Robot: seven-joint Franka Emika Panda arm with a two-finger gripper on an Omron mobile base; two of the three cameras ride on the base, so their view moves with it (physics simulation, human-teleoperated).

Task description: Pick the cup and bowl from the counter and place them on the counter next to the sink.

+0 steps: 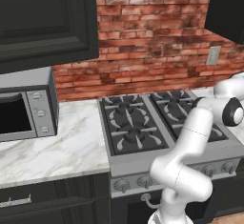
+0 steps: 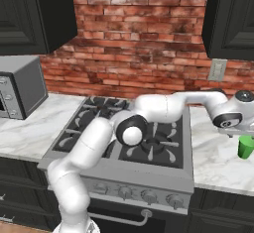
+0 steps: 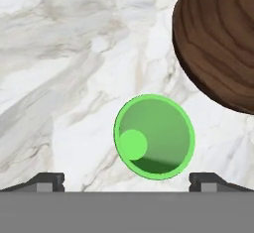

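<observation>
A green cup (image 3: 154,137) is seen from straight above in the hand view, standing upright on the marble counter (image 3: 59,78), its inside bare. The gripper (image 3: 127,180) is held over it with jaws spread wide, one tip to each side, nothing grasped. The brown wooden bowl (image 3: 218,43) lies near the cup, apart from it. In the right base view the cup (image 2: 245,146) is placed on the counter right of the stove (image 2: 144,143).

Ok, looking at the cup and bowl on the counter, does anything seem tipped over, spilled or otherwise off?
Nothing stands out. The green cup stands upright and empty on the marble counter, the wooden bowl sits beside it, apart, and nothing is spilled. The open gripper hovers above the cup.
</observation>
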